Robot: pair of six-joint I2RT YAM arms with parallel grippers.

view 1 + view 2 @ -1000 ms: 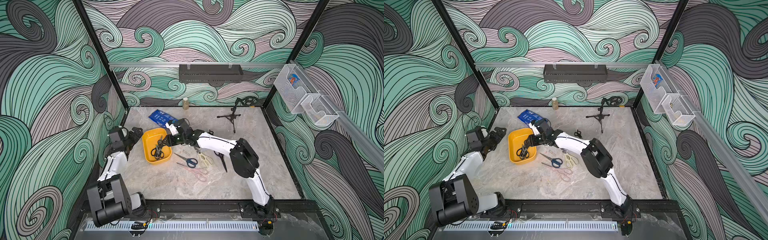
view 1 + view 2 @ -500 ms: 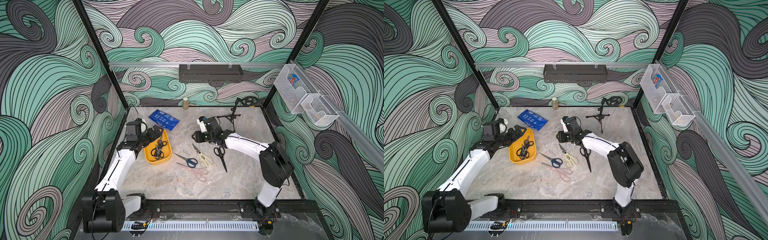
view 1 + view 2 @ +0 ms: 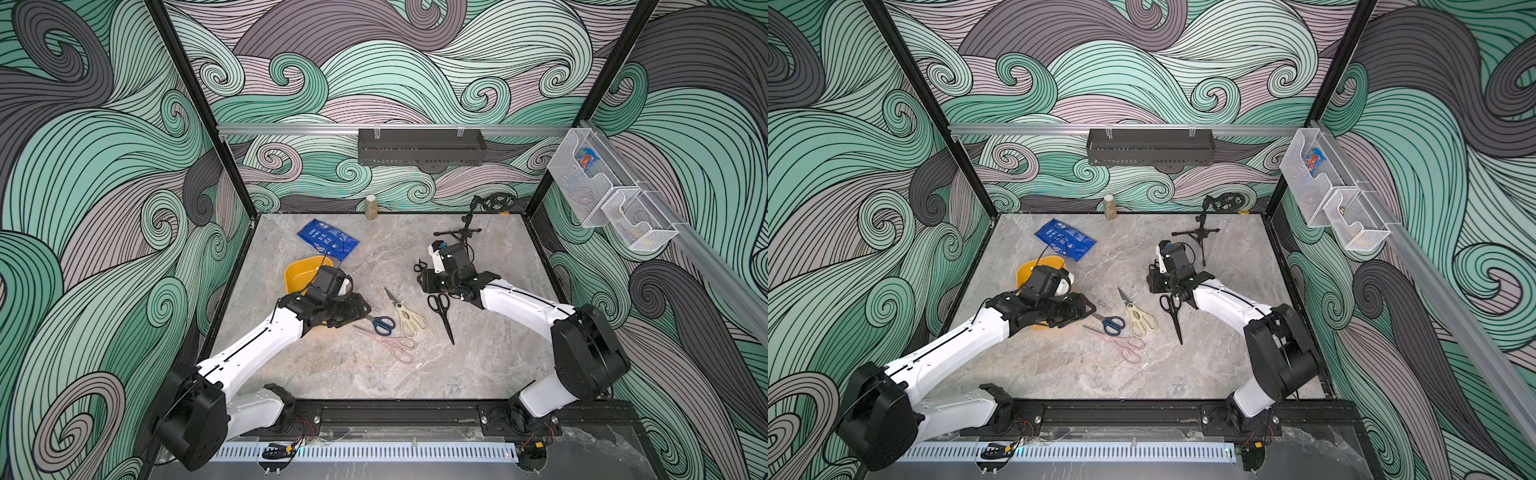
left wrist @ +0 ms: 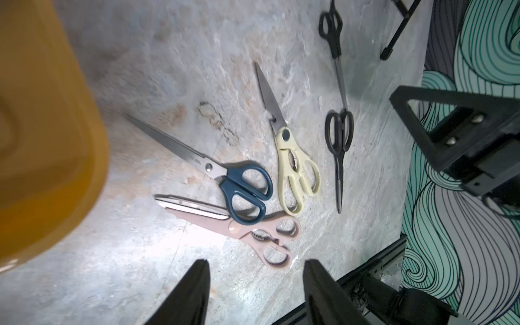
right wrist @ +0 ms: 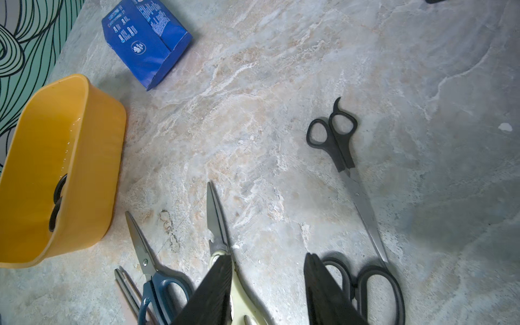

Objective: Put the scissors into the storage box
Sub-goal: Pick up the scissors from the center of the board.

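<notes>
Both grippers are empty. Left gripper [image 4: 256, 270]: jaws half apart, nothing between them, hovering just short of the pale pink pair [image 4: 253, 233]. Right gripper [image 5: 267, 267]: parted too and empty, above the cream shears [image 5: 216, 225] and the long black pair [image 5: 377, 284].

The storage box [image 5: 92, 168] holds some black-handled pairs [image 5: 57, 197]. Five pairs lie out on the table [image 3: 332, 374], the long black pair farthest from the box.

Risks, as I judge them:
- The blue-handled pair [image 4: 242, 183] rests on the pink pair's blades, so lifting either may drag the other.
- The blades lie flat on stone, and my fingertips may skid off them.
- My left wrist hangs over the box's near end, so a careless swing could shove it.
- Both arms aim at one cluster and may clash.
- The long black pair may overhang the box wall.
</notes>
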